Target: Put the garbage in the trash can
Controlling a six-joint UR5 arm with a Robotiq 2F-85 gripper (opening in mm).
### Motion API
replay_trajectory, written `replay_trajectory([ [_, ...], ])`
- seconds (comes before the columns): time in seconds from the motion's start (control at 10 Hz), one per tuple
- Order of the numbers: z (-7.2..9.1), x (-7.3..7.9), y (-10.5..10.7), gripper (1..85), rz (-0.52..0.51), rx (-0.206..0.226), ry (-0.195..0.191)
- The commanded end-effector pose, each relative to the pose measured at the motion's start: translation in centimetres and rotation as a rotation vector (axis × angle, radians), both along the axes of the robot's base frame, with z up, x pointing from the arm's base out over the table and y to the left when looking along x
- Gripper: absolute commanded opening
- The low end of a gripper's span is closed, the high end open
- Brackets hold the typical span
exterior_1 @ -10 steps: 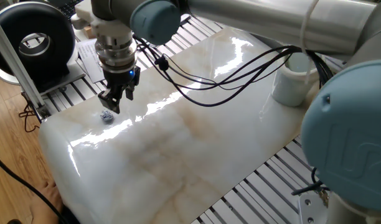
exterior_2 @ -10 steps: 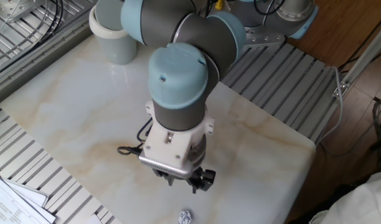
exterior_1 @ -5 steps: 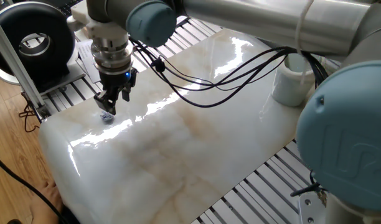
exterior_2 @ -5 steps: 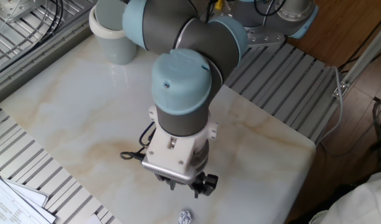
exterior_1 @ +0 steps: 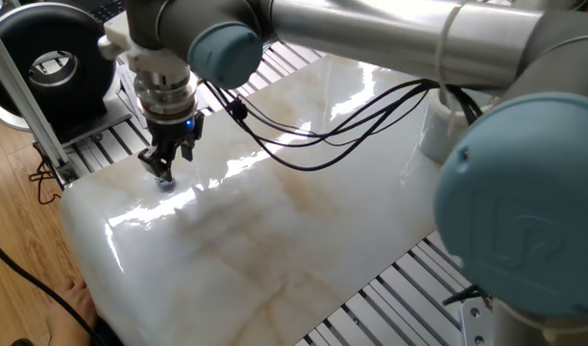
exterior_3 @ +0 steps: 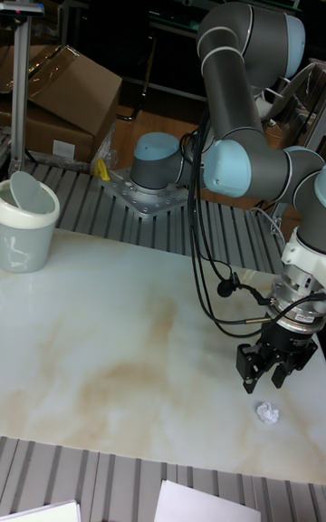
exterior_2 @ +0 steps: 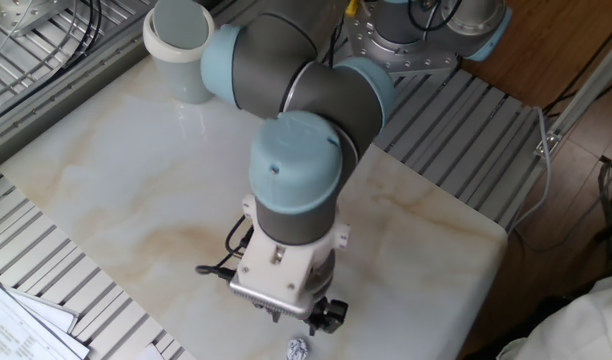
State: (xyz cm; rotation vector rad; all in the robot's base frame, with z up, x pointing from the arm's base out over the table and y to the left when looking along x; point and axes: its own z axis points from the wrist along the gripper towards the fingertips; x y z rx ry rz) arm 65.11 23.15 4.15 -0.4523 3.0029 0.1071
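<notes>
**Gripper poised over a paper wad at the table's corner**

A single crumpled paper wad (exterior_3: 265,411), greyish-white with a faint blue tint, lies on the marble-patterned table (exterior_3: 109,332) near one corner, close to the table's edge. In the other fixed view it sits at the very bottom of the picture (exterior_2: 297,347), just below the tool. Only this one wad can be made out.

The gripper (exterior_3: 263,375) hangs directly above and slightly to the side of the wad, pointing down at it. Its fingers (exterior_3: 247,372) are spread with a gap between them and hold nothing; the tips are near the wad but seem to stand just apart from it. In one fixed view the gripper (exterior_1: 163,165) covers the wad almost wholly, so contact cannot be judged there. A blue light glows on the tool body, and black cables (exterior_1: 304,135) loop from the wrist back along the arm.

The trash can (exterior_2: 181,48), a plain white tapered cup with a thick rim, stands upright at the far opposite corner of the table, well apart from the wad. In the tall fixed view (exterior_3: 25,223) a flat round piece leans inside its mouth.

Beyond the table, a round black device with a white centre (exterior_1: 52,60) stands beside the wad's corner, and printed paper sheets (exterior_2: 16,320) lie on the slatted metal surface.
</notes>
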Motion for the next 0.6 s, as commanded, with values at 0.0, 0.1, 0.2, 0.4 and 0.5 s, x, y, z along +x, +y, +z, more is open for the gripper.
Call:
replay_trajectory([
  [0.0,-0.4,-0.4,0.5,53.0,-0.040,0.012,0.028],
  [0.1,-0.9,0.3,1.0,53.0,-0.048,0.013,0.026],
  [0.2,-1.5,1.1,1.4,53.0,-0.051,0.009,0.018],
  [0.4,-2.0,2.1,2.3,53.0,-0.053,0.011,0.003],
  [0.5,-2.0,2.3,2.5,53.0,-0.054,0.005,0.003],
])
